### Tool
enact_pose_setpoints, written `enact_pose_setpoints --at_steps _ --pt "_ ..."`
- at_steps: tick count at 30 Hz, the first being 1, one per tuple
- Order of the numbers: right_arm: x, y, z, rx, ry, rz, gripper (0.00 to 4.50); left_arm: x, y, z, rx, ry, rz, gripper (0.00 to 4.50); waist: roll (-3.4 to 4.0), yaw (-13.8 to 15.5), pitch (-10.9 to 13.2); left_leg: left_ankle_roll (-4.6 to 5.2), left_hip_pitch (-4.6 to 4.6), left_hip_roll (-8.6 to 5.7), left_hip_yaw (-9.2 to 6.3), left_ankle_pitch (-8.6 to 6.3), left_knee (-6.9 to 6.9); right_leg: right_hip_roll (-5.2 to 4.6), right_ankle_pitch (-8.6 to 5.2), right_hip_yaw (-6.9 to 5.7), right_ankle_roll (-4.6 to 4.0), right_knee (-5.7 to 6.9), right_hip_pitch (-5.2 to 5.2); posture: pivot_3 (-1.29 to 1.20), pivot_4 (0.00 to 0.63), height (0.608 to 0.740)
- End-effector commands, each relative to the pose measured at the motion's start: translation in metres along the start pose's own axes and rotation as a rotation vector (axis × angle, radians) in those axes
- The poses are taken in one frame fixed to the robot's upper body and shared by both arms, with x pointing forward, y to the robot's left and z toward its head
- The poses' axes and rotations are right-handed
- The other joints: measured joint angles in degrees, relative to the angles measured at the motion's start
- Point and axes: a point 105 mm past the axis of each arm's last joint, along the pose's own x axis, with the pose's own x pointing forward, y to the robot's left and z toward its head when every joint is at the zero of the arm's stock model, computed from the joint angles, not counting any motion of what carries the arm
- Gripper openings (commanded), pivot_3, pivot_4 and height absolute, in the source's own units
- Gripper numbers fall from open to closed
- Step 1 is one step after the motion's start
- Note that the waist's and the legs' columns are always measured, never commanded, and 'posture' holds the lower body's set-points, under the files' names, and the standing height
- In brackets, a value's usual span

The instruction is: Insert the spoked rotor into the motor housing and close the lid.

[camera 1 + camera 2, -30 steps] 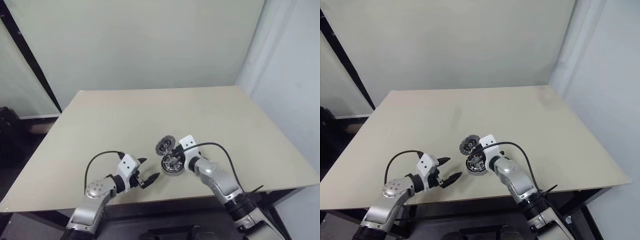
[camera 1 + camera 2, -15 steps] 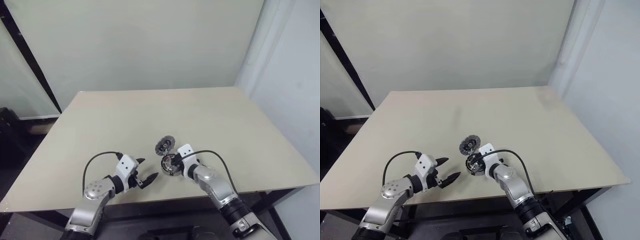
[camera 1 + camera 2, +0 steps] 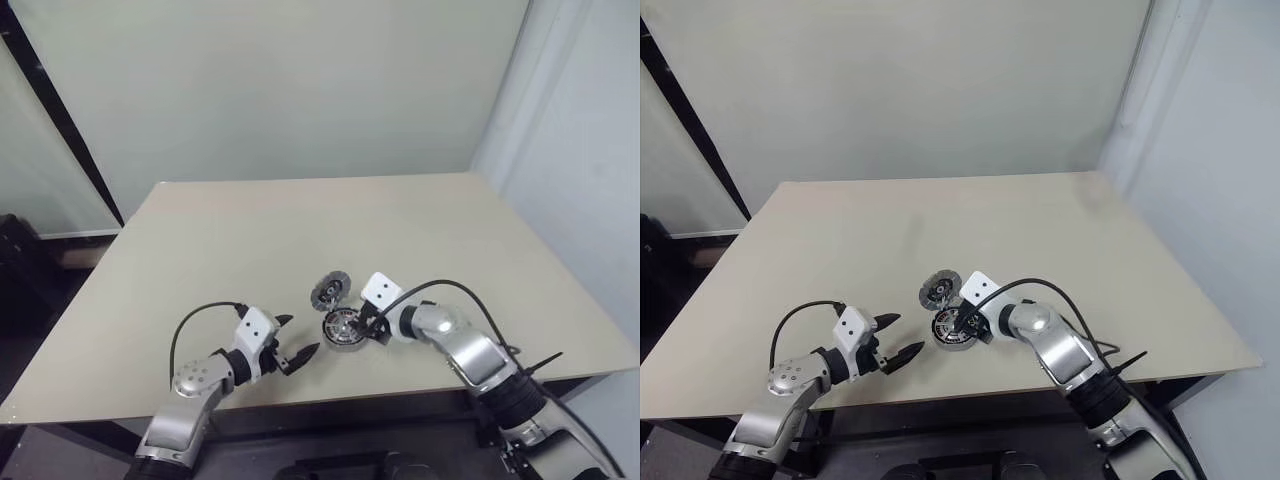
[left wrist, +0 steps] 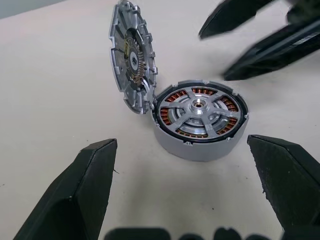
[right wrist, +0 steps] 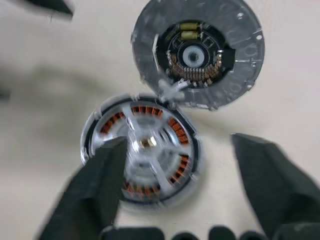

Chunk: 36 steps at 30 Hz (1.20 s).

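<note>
One spoked rotor [image 4: 199, 108] sits inside motor housing [image 4: 200, 145]

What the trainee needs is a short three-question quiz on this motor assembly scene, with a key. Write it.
1. True or false: the grey ribbed-rim metal lid lies flat and shut over the round copper-wound motor housing.
2. The dark spoked metal rotor is: A) held by a gripper; B) seated inside the housing; C) lying loose beside the lid.
3. Fill in: the left gripper and the right gripper both have their fingers ____ and hold nothing.

Key: 1 false, since the lid stands upright at the housing's edge; 2 B; 3 open.
</note>
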Motion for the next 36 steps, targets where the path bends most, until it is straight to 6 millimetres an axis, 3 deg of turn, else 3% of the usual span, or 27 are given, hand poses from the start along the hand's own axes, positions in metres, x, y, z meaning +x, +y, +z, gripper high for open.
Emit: enact_pose_setpoints --at_steps 1,9,10,12,16,23,35,36 --pt "-0.011 0.011 0.016 -0.188 0.022 0.116 4.48 0.003 0.002 0.011 0.008 -0.048 0.004 4.5 -0.01 0.0 0.0 0.0 0.0 0.0 0.01 0.0 0.0 0.0 0.0 -0.01 0.0 0.0 0.01 0.0 0.0 0.74" --pt "-0.009 0.024 0.003 -0.432 0.165 0.253 4.48 0.004 0.002 0.006 -0.122 -0.055 0.04 4.5 -0.01 0.0 0.0 0.0 0.01 0.0 0.02 0.0 0.05 0.01 0.0 -0.07 0.0 0.01 0.04 0.0 0.0 0.74" --pt "-0.007 0.026 0.001 -0.455 0.177 0.263 4.5 0.003 0.003 0.005 -0.171 -0.054 0.059 4.31 -0.02 0.0 0.0 0.0 0.01 0.0 0.02 0.0 0.06 0.01 0.0 -0.06 0.0 0.01 0.03 0.0 0.0 0.74" --pt "-0.003 0.031 -0.001 -0.487 0.191 0.279 4.5 0.002 0.008 0.003 -0.268 -0.057 0.109 3.9 -0.03 0.0 0.0 0.0 0.01 0.0 0.0 0.0 0.08 0.0 0.01 -0.05 0.01 0.01 0.04 0.0 0.0 0.74" --pt "0.004 0.038 -0.005 -0.537 0.216 0.308 4.5 -0.002 0.019 0.001 -0.461 -0.087 0.225 2.46 -0.05 0.0 0.0 0.0 0.01 0.0 -0.04 0.0 0.09 0.0 0.07 -0.07 0.12 0.02 0.05 0.0 0.0 0.74" --pt "0.011 0.036 -0.013 -0.58 0.277 0.32 4.5 -0.004 0.026 -0.001 -0.561 -0.083 0.304 0.03 -0.06 0.0 0.0 -0.01 0.0 -0.04 -0.04 0.0 0.24 0.01 0.07 -0.1 0.11 0.07 0.13 0.0 0.0 0.74" --pt "0.023 0.031 -0.021 -0.559 0.337 0.308 4.5 -0.001 0.025 0.001 -0.539 -0.088 0.315 0.03 -0.1 0.0 0.0 -0.03 0.02 -0.06 -0.04 0.01 0.32 0.03 0.02 -0.11 0.0 0.16 0.15 0.0 0.0 0.74" --pt "0.024 0.03 -0.022 -0.552 0.342 0.305 4.32 -0.001 0.025 0.002 -0.538 -0.088 0.315 0.01 -0.11 0.0 0.0 -0.03 0.04 -0.06 -0.02 0.01 0.32 0.04 0.02 -0.1 0.0 0.17 0.15 0.0 0.0 0.74"
